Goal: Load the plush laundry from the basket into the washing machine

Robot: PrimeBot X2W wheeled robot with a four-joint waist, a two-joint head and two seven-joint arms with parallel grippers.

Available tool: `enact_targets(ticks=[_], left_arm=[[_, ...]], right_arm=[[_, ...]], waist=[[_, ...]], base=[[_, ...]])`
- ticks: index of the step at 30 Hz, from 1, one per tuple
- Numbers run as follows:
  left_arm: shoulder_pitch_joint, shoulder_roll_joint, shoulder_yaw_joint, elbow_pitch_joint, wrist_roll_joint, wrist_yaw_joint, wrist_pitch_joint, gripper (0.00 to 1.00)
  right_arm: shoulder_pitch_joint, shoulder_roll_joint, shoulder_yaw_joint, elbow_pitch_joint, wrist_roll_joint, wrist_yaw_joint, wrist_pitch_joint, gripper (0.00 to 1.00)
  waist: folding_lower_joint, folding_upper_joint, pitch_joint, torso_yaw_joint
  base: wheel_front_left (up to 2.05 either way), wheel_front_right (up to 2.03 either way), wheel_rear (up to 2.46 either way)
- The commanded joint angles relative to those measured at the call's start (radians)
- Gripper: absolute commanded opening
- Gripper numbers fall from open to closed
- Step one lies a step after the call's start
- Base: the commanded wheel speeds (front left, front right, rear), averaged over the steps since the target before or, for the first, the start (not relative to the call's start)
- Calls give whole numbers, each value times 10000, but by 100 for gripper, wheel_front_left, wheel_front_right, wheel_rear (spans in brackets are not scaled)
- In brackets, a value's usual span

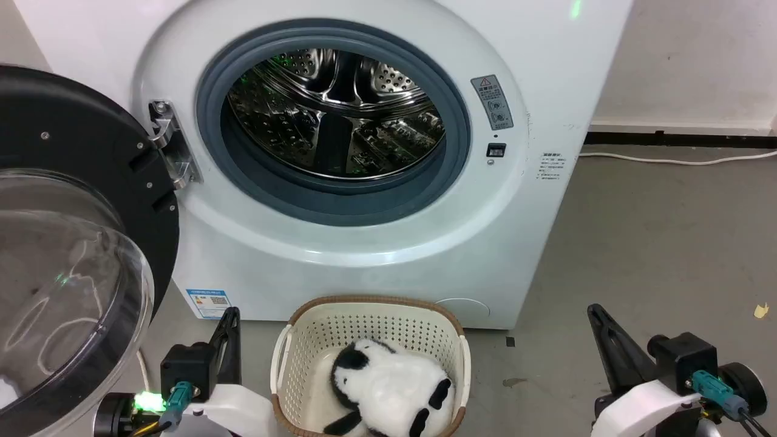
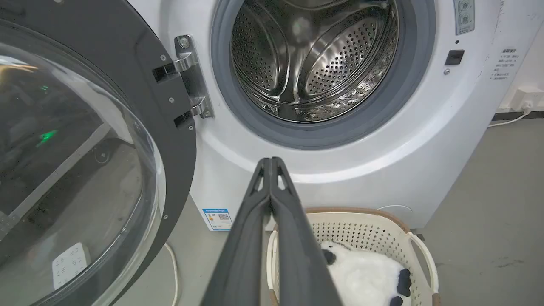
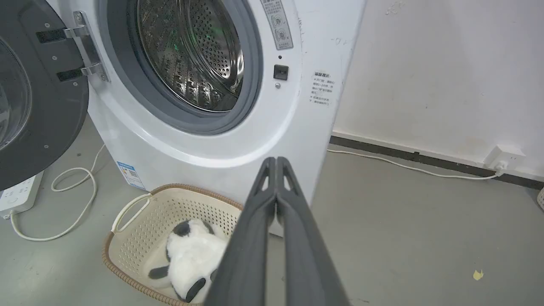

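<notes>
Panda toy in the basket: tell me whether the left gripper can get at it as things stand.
Probably yes: the toy lies uncovered in the open basket beside the left gripper, nothing between them. Its shut fingers would need opening first.

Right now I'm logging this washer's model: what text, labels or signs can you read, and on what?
Nothing reads clearly enough to quote.
Grey sticker on the washing machine, right of the door opening: warning triangle, words too small.
Printed block lower right: blurred.
Blue label low on the front: QR code, text unreadable.
</notes>
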Motion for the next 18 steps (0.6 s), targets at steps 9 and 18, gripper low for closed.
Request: enact_targets(ticks=[9, 18], left_arm=[[-155, 1, 5, -43, 16, -55, 3, 0], [-155, 1, 5, -43, 16, -55, 3, 0]], right_arm=[[-116, -8, -20, -45, -51, -9, 5, 0], [-116, -8, -20, -45, -51, -9, 5, 0]], waist=[[0, 0, 0, 0], [0, 0, 0, 0]], base=[[0, 0, 0], [0, 0, 0]])
